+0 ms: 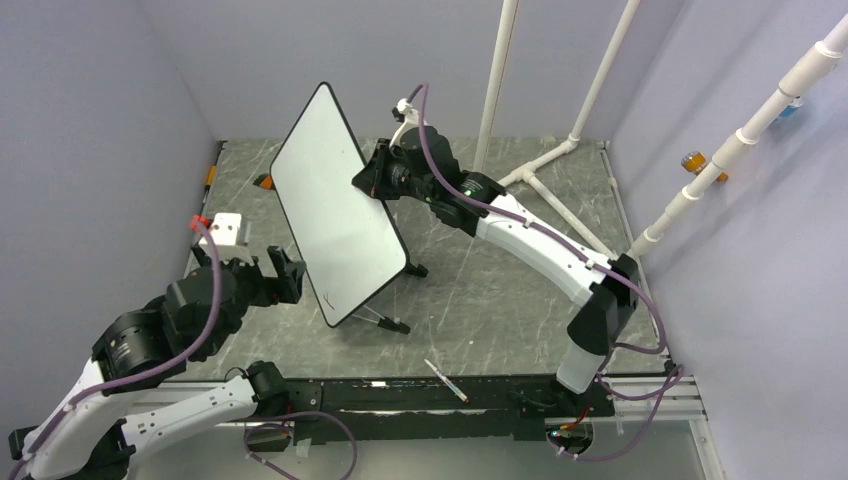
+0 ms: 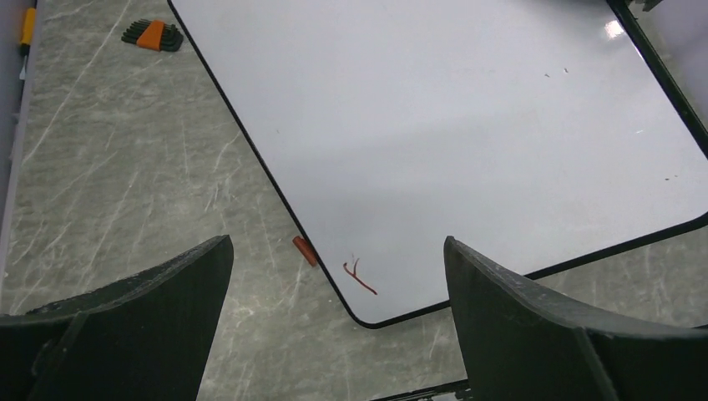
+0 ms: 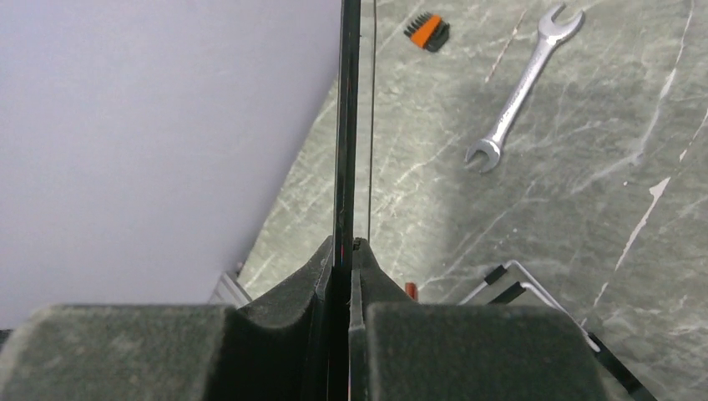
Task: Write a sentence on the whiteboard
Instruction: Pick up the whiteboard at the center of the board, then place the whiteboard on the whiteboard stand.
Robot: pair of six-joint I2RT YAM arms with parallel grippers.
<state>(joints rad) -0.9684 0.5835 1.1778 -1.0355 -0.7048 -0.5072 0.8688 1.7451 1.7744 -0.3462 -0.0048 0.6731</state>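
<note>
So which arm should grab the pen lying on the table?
Likely the left. The left gripper is open and empty; the right gripper is shut on the whiteboard. The pen lies near both bases.

One whiteboard, one wrench, one pen

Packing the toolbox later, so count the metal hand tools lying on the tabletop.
2: a hex key set beside the far left edge of the whiteboard, and a wrench near it, behind the board from above. More may be hidden.
</note>
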